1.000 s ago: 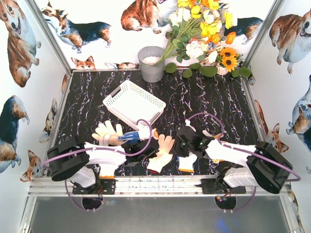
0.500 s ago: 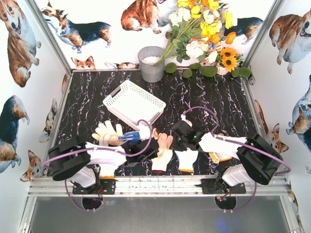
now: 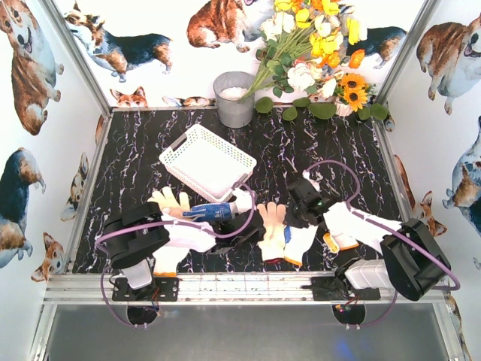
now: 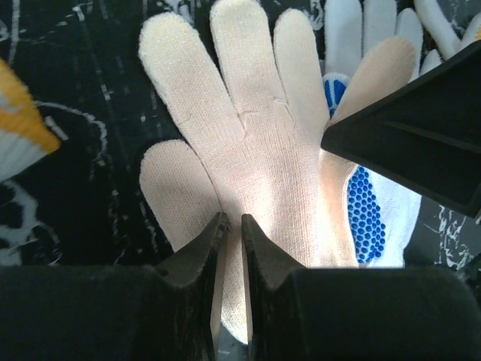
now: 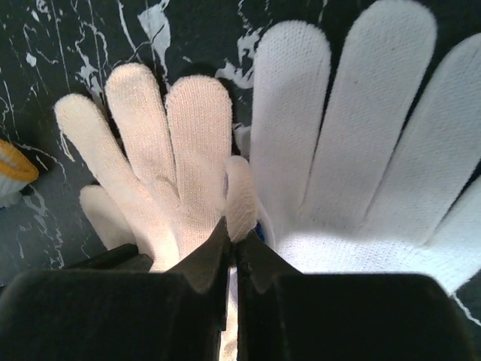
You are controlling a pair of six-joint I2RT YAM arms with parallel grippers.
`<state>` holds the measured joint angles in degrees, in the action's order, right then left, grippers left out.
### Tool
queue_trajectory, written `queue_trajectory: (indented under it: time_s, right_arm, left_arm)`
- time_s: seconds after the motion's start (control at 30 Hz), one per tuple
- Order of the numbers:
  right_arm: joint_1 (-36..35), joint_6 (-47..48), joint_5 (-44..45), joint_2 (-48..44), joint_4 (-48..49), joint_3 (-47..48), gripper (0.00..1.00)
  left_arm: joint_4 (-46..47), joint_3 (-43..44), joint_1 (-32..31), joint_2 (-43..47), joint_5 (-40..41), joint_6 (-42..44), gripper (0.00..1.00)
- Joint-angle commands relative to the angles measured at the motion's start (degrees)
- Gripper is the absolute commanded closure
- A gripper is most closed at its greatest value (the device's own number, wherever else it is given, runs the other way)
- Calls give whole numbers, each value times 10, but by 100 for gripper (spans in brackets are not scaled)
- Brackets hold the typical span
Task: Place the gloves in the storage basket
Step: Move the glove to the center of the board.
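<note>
We find the left gripper (image 4: pixel 229 226) clamped on the cream glove (image 4: pixel 255 150) low on its palm, and the right gripper (image 5: pixel 231 241) pinched tight on that glove's thumb, beside a white glove (image 5: pixel 361 150). Both lie on the table (image 3: pixel 338 158) near its front edge, apart from the storage basket (image 3: pixel 177 144).

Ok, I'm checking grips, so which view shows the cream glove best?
Left wrist: the cream glove fills the frame, thumb and fingers spread, its palm between the left hand's closed tips. Right wrist shows its fingers, the palm partly hidden; top external shows it small.
</note>
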<state>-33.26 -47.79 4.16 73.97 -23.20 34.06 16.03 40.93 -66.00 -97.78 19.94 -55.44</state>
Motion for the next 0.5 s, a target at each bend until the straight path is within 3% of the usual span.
queue_trajectory:
  time_s: [0.0, 0.1, 0.47]
  right_arm:
    - [37, 42, 22, -13, -19, 4, 100]
    - [45, 51, 12, -13, -20, 13, 100]
    - [29, 40, -91, 46, 45, 30, 100]
  left_arm:
    - [29, 17, -5, -32, -23, 2, 92]
    - [22, 41, -6, -34, -13, 6, 92]
    - [-36, -23, 21, 12, 37, 9, 92]
